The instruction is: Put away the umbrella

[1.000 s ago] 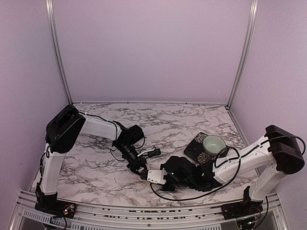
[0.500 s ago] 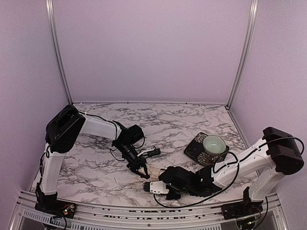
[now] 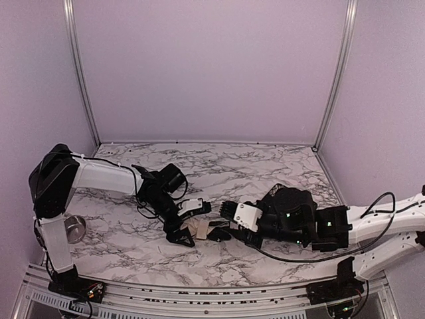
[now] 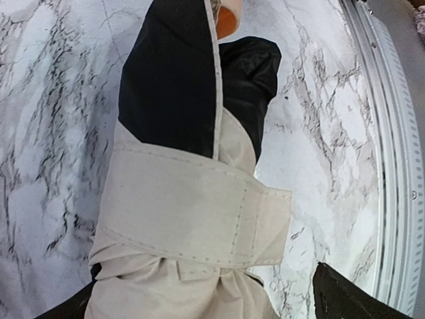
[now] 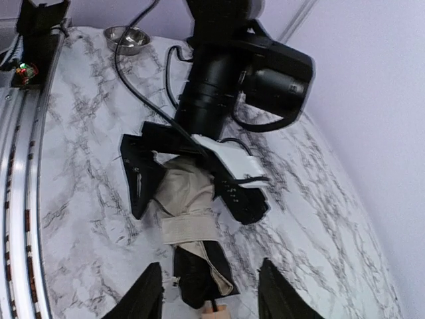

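Umbrella [image 3: 198, 229] lies on marble table [image 3: 252, 166], lilac walls [image 3: 212, 66].

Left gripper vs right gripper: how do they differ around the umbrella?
Left gripper straddles the umbrella's strapped beige end; right gripper flanks its black handle end. Left gripper's arm is bent at the elbow; right gripper's arm stretches low over the table. Shared: both open, facing each other, neither clamped.

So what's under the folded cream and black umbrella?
The folded cream-and-black fabric umbrella lies on the grey-veined white marble tabletop, which shows on both sides. The patch right beneath it is covered by fabric and cannot be seen.
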You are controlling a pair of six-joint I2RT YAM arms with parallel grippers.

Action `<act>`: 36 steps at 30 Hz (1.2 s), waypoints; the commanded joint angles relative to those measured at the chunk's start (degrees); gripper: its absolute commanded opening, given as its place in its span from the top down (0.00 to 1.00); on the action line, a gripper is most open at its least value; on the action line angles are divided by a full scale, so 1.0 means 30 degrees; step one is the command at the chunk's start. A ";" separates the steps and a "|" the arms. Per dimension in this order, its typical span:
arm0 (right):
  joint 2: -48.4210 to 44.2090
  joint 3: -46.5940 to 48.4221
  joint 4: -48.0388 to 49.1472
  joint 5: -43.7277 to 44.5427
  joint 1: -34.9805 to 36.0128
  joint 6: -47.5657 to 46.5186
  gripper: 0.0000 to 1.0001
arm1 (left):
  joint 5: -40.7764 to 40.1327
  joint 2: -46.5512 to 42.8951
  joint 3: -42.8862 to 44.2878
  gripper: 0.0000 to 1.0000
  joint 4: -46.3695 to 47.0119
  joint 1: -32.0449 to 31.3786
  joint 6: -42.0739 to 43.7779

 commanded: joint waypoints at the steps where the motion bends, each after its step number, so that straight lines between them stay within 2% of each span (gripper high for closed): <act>1: -0.0927 0.0687 -0.0442 -0.2209 -0.1984 0.1945 0.40 | -0.3551 -0.2331 -0.1458 0.01 0.2339 -0.0497 0.0378; 3: -0.0524 0.1636 -0.1250 -0.3108 -0.2861 0.2211 0.29 | -0.4525 -0.3492 -0.1902 0.01 0.2456 -0.0713 0.0468; 5: 0.0761 0.3137 -0.2719 -0.3965 -0.3490 0.2205 0.02 | -0.5840 -0.4686 -0.2433 0.01 0.2720 -0.0810 0.0463; 10: 0.4660 0.7016 -0.6290 -0.4430 -0.3866 0.0319 0.00 | -0.9168 -0.7448 -0.4128 0.01 0.5318 -0.0685 -0.0786; 13: 0.7092 0.9325 -0.8334 -0.5008 -0.3861 -0.0822 0.00 | -1.1350 -0.9788 -0.5380 0.01 0.7586 -0.0379 -0.3330; 17: 0.9820 1.1720 -1.0243 -0.5421 -0.3894 -0.1721 0.01 | -1.5443 -1.4140 -0.8434 0.01 1.1557 0.0392 -0.7169; 20: 1.1920 1.3447 -1.0837 -0.5197 -0.3897 -0.2058 0.01 | -1.8547 -1.6135 -0.9966 0.01 1.1924 0.0805 -0.8408; 23: 1.4512 1.5799 -1.2853 -0.4661 -0.3897 -0.2140 0.05 | -1.9386 -1.6592 -1.0181 0.01 1.1328 0.0795 -0.8268; 31: 1.8683 1.8696 -1.6267 -0.4767 -0.3898 -0.2393 0.14 | -1.8041 -1.6706 -1.0752 0.01 1.1957 0.0784 -0.8032; 33: 1.9548 1.9289 -1.6415 -0.4570 -0.3895 -0.2176 0.21 | -1.7784 -1.6802 -1.0874 0.01 1.2005 0.0808 -0.7881; 36: 2.0906 2.0682 -1.7020 -0.4583 -0.3899 -0.1836 0.46 | -1.7406 -1.6901 -1.1004 0.01 1.2022 0.0780 -0.7712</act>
